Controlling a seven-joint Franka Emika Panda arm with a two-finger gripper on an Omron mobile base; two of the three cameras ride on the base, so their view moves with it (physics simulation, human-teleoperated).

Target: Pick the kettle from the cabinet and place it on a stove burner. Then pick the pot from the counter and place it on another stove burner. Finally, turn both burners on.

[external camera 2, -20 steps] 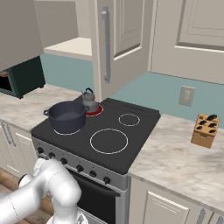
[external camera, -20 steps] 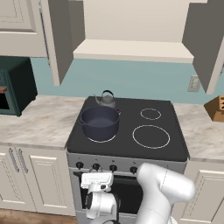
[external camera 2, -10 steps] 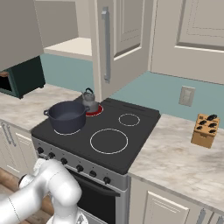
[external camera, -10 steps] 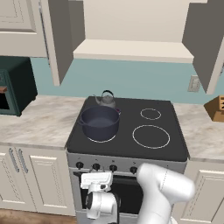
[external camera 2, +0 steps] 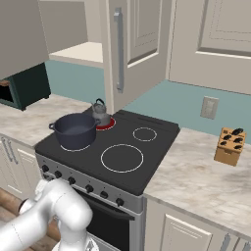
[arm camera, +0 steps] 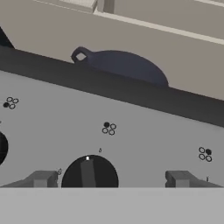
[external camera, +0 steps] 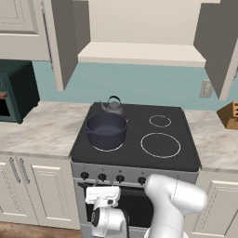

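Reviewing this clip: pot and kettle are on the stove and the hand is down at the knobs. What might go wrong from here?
1. The gripper stands open around one knob; several look-alike knobs line the panel, so it may turn the wrong one.
2. Red glows beside the kettle, none shows at the pot; its burner may stay off.
3. The arm hangs low against the oven front; a wide swing might bump it.

Home kitchen: stove (external camera: 135, 160), wall cabinet (external camera: 139, 51), stone counter (external camera 2: 206, 179).

Even soft rendered light, faint shadows — no glare, sharp throughout
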